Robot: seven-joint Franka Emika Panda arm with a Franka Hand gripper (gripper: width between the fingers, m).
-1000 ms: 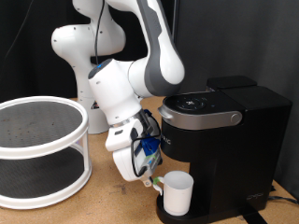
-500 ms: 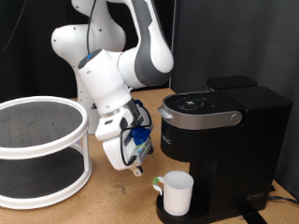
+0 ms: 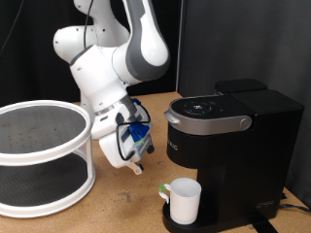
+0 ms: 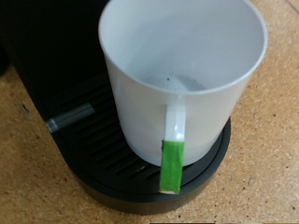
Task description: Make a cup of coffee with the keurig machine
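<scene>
The white cup (image 3: 185,201) stands upright on the round drip tray of the black keurig machine (image 3: 233,146), under its grey-trimmed lid. My gripper (image 3: 135,166) hangs to the exterior view's left of the cup, a short way off and slightly higher, open and holding nothing. In the wrist view the cup (image 4: 177,65) is empty, and its handle, with a green strip, faces the camera. It sits on the black ribbed drip tray (image 4: 103,173). My fingers do not show there.
A white round two-tier rack (image 3: 41,150) stands on the wooden table at the exterior view's left. The white arm's base (image 3: 92,49) rises behind it. A black curtain closes the back.
My gripper has drawn back from the cup's handle, moving to the exterior view's left and upward. The cup has stayed on the drip tray.
</scene>
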